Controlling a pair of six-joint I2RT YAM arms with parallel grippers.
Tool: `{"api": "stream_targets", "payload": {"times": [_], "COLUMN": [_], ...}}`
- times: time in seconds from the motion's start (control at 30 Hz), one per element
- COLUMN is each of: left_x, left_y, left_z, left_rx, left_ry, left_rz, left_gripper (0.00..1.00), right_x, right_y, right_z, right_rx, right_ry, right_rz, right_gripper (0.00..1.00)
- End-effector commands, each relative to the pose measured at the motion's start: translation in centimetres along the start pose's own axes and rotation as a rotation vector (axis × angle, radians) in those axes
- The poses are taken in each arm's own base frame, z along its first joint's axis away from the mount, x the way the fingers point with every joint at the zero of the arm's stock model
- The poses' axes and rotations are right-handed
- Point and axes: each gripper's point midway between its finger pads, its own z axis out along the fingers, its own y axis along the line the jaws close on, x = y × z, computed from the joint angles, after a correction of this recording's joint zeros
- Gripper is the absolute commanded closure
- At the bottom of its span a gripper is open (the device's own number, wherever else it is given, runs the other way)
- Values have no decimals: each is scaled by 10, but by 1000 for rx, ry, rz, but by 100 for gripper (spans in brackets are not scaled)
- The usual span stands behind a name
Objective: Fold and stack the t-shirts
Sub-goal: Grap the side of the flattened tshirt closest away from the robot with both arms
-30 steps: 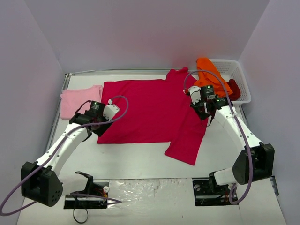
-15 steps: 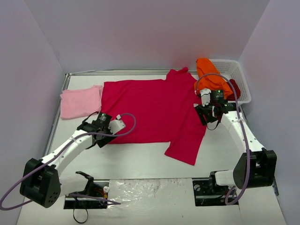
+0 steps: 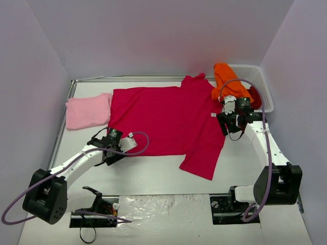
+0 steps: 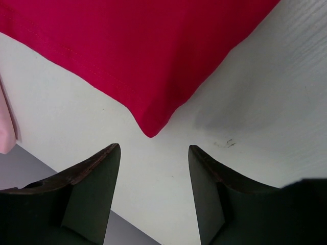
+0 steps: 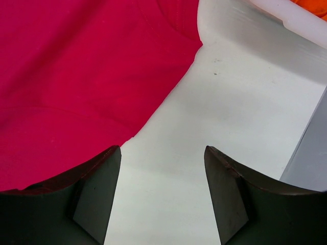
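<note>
You have the large crimson-magenta cloth t-shirt [image 3: 163, 120] spread flat across the middle of the white table [image 3: 153, 176], and everything else is placed from it. A long flap on its right side slants down toward the arm bases.

The folded pale pink cloth t-shirt [image 3: 88, 111] lies just off its left edge, touching or nearly so. Past its far right corner stands the white plastic mesh basket [image 3: 261, 84], with the bright orange cloth t-shirt [image 3: 227, 81] draped over the basket rim that faces the crimson shirt. The dark red cloth t-shirt [image 3: 256, 97] seems to sit in that basket, though the right arm covers part of it.

Your left gripper [image 4: 153, 150] is at the crimson shirt's near left corner. Its fingers are spread and empty, and the pointed hem corner lies on the table just ahead of the gap. Your right gripper [image 5: 162, 149] is raised beside the crimson shirt's right edge. Its fingers are also spread and empty, with the left finger over the red cloth and bare table showing between them.
</note>
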Motion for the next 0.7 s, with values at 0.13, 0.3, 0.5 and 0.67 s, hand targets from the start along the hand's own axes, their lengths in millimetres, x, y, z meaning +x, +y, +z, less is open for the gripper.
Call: {"api": "stream_targets", "payload": {"times": [0.13, 0.3, 0.5, 0.67], "left_x": [-6, -10, -10, -6], "left_y": [-2, -4, -2, 0], "left_z": [13, 19, 26, 33], "left_rx": [7, 22, 9, -6], "left_ry": [-15, -13, -5, 25], "left_rz": [30, 20, 17, 13], "left_gripper": [46, 47, 53, 60], "right_x": [-1, 3, 6, 6], "right_y": [9, 2, 2, 2], "right_z": [0, 2, 4, 5], "right_rx": [-53, -49, -57, -62], "right_ry": [-19, -8, -3, 3], "right_rz": [13, 40, 45, 45], "right_gripper": [38, 38, 38, 38]}}
